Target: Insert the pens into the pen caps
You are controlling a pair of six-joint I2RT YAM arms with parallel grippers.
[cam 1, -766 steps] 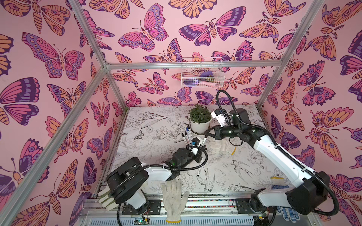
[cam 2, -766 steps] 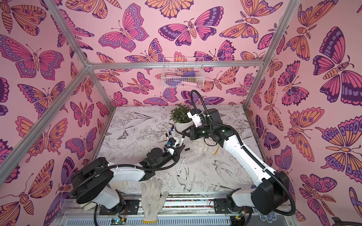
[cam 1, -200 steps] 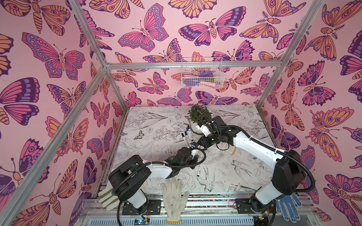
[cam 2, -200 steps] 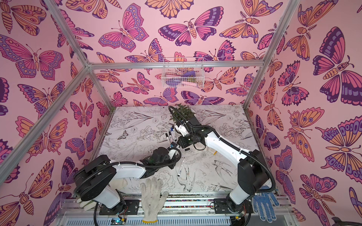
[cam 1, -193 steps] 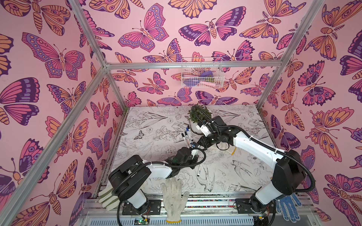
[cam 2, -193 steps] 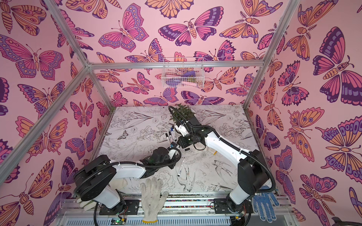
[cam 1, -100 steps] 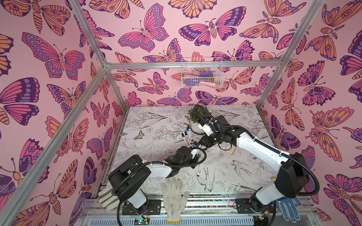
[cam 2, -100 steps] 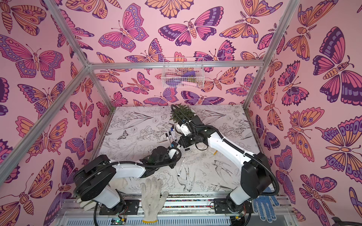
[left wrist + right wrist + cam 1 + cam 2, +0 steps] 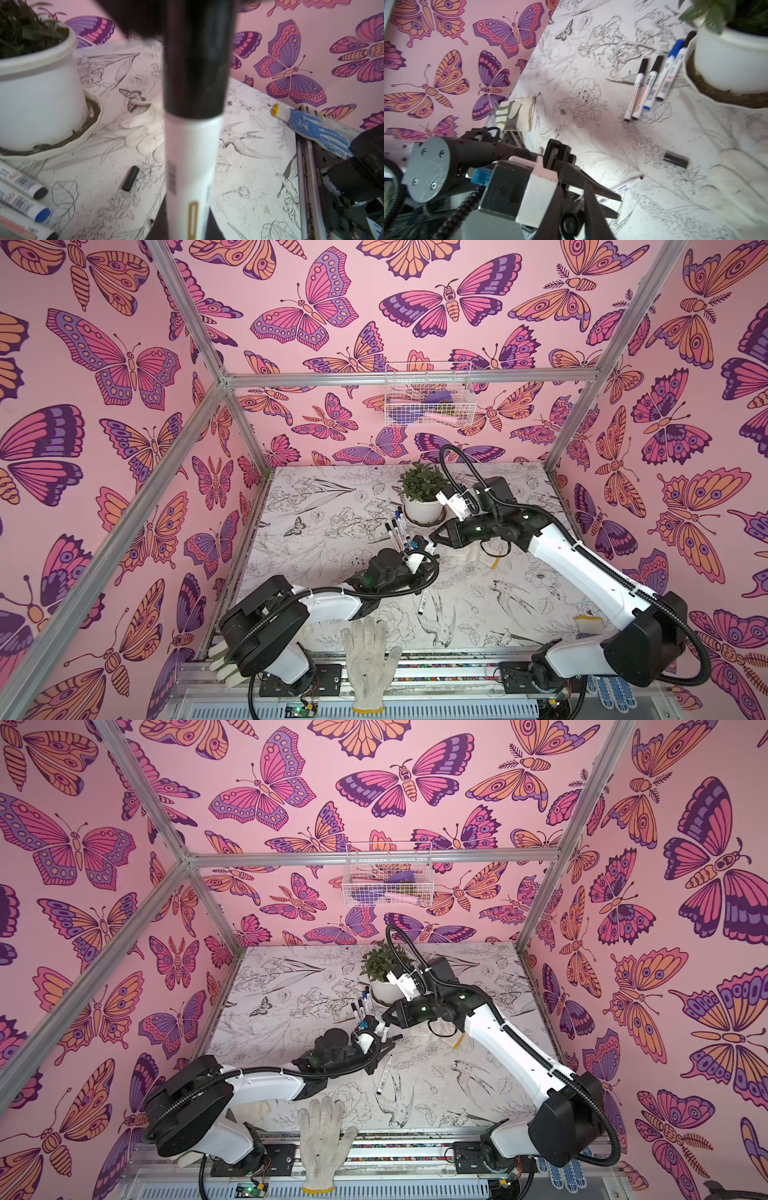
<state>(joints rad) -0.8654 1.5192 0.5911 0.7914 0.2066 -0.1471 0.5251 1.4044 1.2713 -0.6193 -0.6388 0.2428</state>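
Lab enclosure — aluminium frame (image 9: 311,379).

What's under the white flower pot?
The white flower pot stands in a white saucer with dirt round its foot, and the saucer sits on the patterned table. What lies right beneath the pot's bottom is covered.

In a top view, the left gripper (image 9: 384,1039) is clamped on a pen (image 9: 385,1030), whose dark end points toward the right gripper (image 9: 386,1018). The right gripper sits just beyond that end with its jaws slightly parted; contact cannot be confirmed at this size. A row of capped pens (image 9: 362,1006) lies just beside the potted plant (image 9: 382,969). One loose pen (image 9: 384,1076) lies on the tabletop (image 9: 457,1094), well apart from the row.
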